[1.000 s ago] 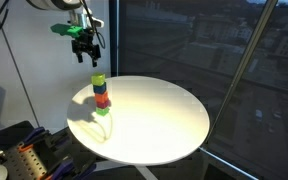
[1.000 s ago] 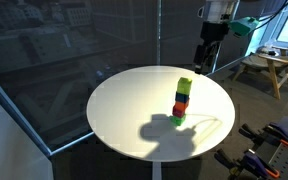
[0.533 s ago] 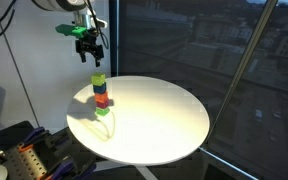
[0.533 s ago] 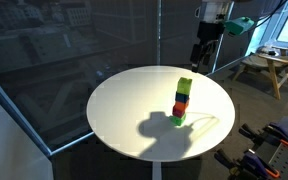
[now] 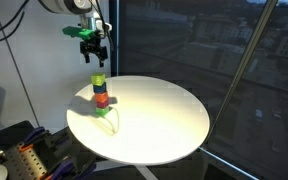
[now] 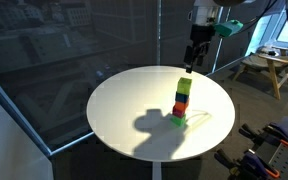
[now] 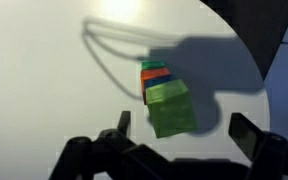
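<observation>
The hand [image 5: 95, 56] hangs in the air above a small tower of blocks [image 5: 101, 94], well clear of it, spread wide and holding nothing. In the wrist view its two dark fingers [image 7: 246, 135] stand far apart along the lower edge, with the tower showing between them.

The tower stands upright on the round white desk [image 6: 124, 115], off the middle and toward the edge on the arm's side. It is apart from the rim in both exterior views. A lime-green block [image 6: 185, 87] sits on top, a red block [image 6: 180, 108] lower down and a green block [image 6: 177, 120] at the bottom. There is a blue one between lime and red. From above, the blocks look slightly turned against each other (edges of the lower ones peek out beside the lime top), so the tower is not perfectly square.

The step in hand reads as a hover over the tower, with the lime-green block the nearest thing to the fingers. A next move toward that block would call for a straight, slow descent. One finger should pass down each side of the block. A finger that catches an edge could, I judge, shove the whole tower over.
</observation>
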You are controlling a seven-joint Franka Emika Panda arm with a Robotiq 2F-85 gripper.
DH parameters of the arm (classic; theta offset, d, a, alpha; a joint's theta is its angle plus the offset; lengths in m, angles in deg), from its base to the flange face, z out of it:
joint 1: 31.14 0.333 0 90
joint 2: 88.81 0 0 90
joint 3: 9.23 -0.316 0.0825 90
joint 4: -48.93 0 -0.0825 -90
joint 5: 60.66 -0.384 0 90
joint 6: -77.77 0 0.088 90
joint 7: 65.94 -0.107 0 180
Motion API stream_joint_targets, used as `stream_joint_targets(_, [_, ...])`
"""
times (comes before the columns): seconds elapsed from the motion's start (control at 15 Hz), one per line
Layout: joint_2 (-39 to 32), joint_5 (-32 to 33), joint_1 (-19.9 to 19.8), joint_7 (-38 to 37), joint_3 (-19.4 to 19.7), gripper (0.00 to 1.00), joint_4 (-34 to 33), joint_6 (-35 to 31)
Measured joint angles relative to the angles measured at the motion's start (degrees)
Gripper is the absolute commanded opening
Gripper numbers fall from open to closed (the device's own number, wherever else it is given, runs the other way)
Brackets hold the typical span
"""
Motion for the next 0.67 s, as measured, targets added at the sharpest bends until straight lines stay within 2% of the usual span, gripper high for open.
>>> stream_joint_targets(0.67, [-2.51,2.00,0.00,6.34,0.43,1.00,-2.10,0.00])
